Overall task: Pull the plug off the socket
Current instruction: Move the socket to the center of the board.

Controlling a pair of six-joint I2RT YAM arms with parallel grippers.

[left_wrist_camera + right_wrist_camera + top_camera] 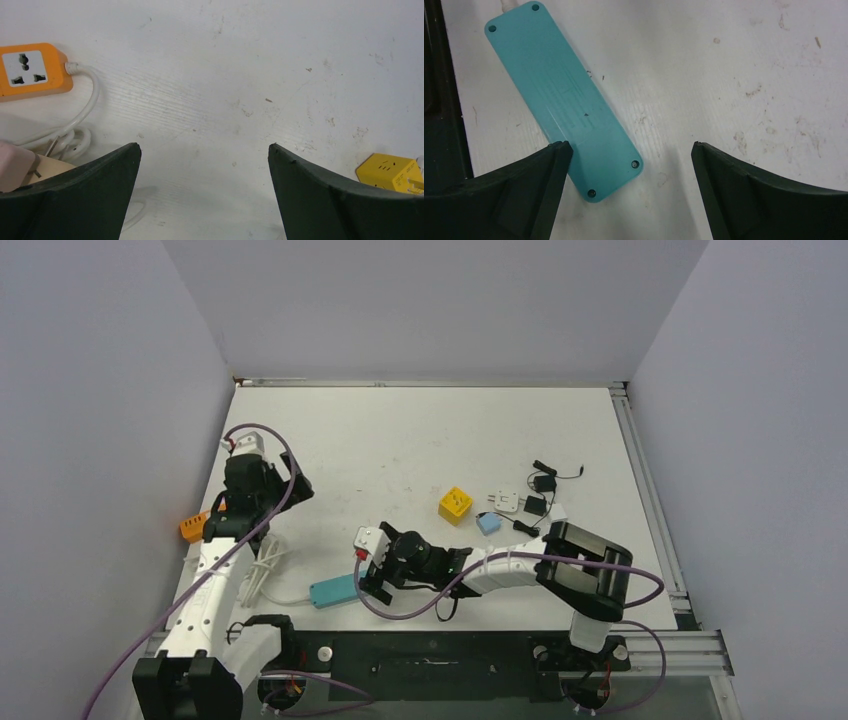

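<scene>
A teal power strip (561, 95) lies face down near the table's front, its screwed back up and its socket side hidden. It also shows in the top view (335, 589). My right gripper (630, 145) is open and empty just above the strip's near end, with its left finger over the strip's edge; in the top view the right gripper (372, 585) sits at the strip's right end. An orange socket (32, 70) with a white cable lies at far left with its holes empty. My left gripper (204, 147) is open over bare table. No plug shows seated in any socket.
A yellow cube socket (455, 504) stands mid-table and shows in the left wrist view (390, 172). A blue adapter (488, 523), a white adapter (507, 502) and black chargers (543, 483) lie to its right. A coiled white cable (262, 575) lies by the left arm. A beige plug (17, 165) lies beside the left finger.
</scene>
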